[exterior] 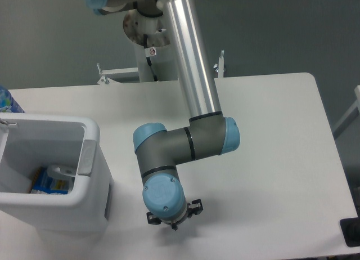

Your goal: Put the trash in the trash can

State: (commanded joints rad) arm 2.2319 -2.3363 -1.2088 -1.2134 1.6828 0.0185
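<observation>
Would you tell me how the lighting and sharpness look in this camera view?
In the fixed camera view, light is soft and even; the arm's metal tube carries a bright streak of glare; the gripper casts only a faint shadow on the table; the whole picture is slightly soft, and the trash can's contents look blurred.

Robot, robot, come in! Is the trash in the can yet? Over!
Gripper low over table, fingers hidden under wrist, state unclear. Bottle not inside trash can. Paper packet inside trash can. Nothing in the way.
</observation>
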